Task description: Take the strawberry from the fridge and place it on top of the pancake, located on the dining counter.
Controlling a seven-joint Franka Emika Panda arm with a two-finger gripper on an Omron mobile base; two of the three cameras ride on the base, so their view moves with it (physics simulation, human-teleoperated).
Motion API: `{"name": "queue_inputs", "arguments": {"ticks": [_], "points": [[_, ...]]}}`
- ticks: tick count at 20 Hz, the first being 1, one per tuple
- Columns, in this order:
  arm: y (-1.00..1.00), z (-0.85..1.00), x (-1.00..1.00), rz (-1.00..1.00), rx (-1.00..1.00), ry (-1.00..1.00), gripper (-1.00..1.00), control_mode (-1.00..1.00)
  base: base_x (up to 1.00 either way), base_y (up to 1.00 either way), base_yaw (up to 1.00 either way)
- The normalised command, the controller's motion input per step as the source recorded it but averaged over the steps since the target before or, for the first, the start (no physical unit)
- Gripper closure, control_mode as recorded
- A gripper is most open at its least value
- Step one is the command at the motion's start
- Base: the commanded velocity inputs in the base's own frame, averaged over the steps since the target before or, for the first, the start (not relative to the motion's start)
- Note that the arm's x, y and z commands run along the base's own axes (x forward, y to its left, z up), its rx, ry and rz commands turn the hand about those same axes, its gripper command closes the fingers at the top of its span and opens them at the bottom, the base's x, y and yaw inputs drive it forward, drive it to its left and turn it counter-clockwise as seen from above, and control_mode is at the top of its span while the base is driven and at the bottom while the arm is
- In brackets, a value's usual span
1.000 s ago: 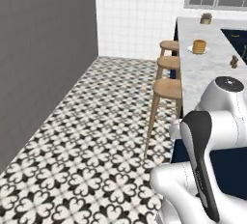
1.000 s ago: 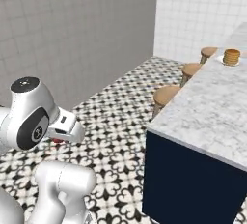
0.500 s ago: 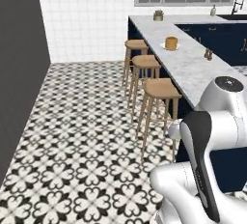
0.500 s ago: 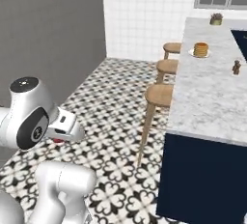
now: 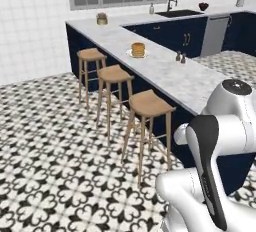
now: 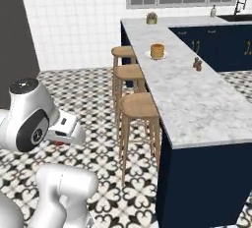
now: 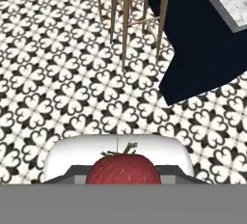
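Gripper (image 7: 123,182) tight around strawberry (image 7: 123,169)

Nothing legible here
We find no readable text, labels, brands, numbers or signs on any surface.

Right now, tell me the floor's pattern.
The floor has black-and-white floral tiles, clearest in the left base view.

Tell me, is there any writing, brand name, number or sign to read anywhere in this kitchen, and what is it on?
None: no words, numbers or signs can be read in these pictures.
The robot arm carries a small round mark on its joint, too small to read.
The strawberry in the gripper, the pancake, the shakers and the dining counter carry no writing.
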Motion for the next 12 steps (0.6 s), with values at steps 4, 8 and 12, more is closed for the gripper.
{"name": "queue_inputs", "arguments": {"ticks": [4,8,12], "points": [[0.00,0.00,0.00,0.00,0.00,0.00,1.00,1.00,0.78,0.74,-0.66],[0.00,0.00,0.00,0.00,0.00,0.00,1.00,1.00,0.55,0.86,-0.63],[0.00,0.00,0.00,0.00,0.00,0.00,1.00,1.00,0.10,0.89,-0.62]]}}
